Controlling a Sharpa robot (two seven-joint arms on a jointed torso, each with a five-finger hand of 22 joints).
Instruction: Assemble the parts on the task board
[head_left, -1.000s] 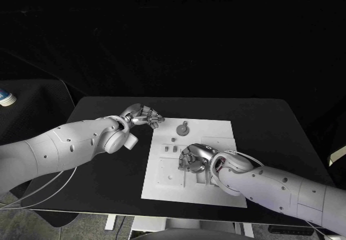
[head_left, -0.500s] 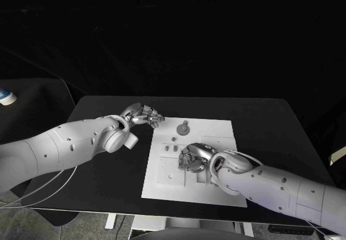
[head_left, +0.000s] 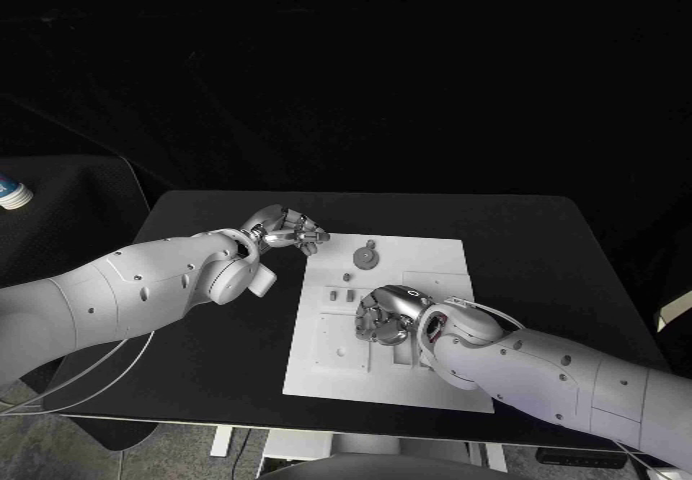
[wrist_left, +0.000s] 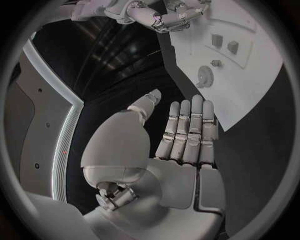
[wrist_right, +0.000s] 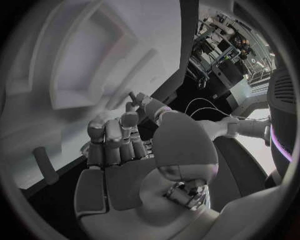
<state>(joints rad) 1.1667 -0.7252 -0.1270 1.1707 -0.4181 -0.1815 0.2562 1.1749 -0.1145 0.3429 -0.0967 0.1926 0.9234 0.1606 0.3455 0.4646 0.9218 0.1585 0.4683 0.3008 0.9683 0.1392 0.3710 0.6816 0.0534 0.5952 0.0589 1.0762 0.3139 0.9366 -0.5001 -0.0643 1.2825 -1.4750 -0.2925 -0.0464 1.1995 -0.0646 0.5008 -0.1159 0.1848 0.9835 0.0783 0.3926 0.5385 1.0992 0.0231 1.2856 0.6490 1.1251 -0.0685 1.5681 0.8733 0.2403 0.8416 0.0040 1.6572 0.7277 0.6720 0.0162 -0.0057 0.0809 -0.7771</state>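
No writing readable on anything, fyi. Your task board (head_left: 433, 262) sits mid desk (head_left: 548, 240). Right hand (head_left: 387, 316) is curled above the board w/ small parts (head_left: 343, 295) just beside; can't tell if it's holding one. Left hand (head_left: 287, 232) hovers off the board's corner, fingers straight, gripping nothing.

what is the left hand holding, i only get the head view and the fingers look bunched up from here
Observer: Nothing. In the left wrist view the left hand has its fingers straight and side by side, with a bare palm.
Operator: ok and the right one, has it got a part
Observer: I can't tell. In the right wrist view the right hand has its fingers curled in towards the thumb over the task board, but the fingertips are too blurred to show whether a part is between them.
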